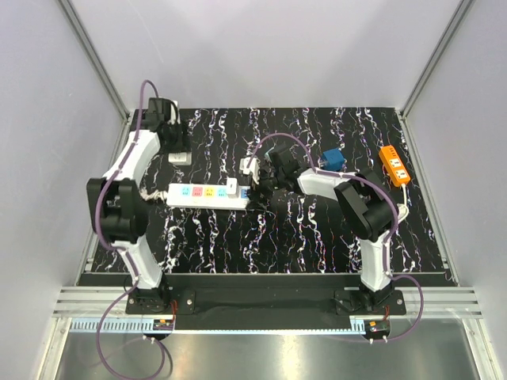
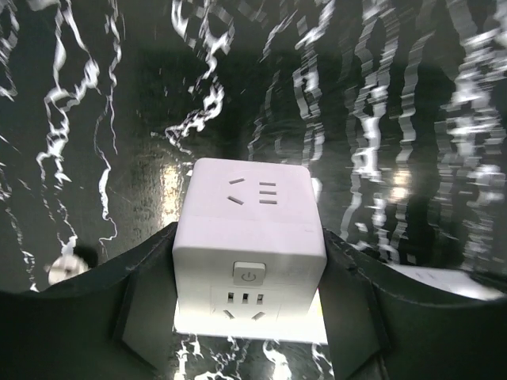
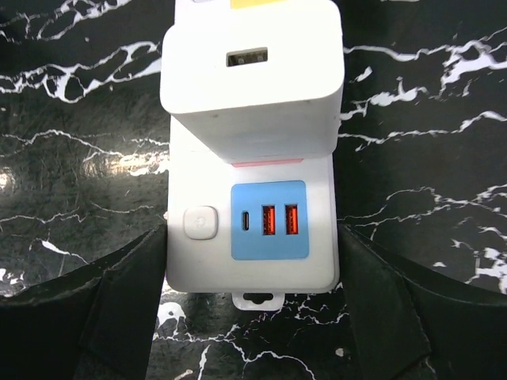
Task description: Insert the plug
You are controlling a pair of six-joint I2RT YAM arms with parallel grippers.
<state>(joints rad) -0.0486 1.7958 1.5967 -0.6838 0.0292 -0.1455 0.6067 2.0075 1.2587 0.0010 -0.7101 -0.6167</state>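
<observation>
I'm seeing the white block charger [image 3: 252, 75] sitting on the long white power strip [image 1: 198, 196], the white cube socket [image 1: 179, 157] held up in my left gripper, behind, leftward.

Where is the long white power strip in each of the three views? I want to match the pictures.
Top external: the power strip lies left of centre, crosswise.
Left wrist: not in it; only a white cube socket shows.
Right wrist: its end with the blue USB panel fills the lower middle.
Shared landmark: the white charger plugged into the strip, in top and right wrist.
</observation>
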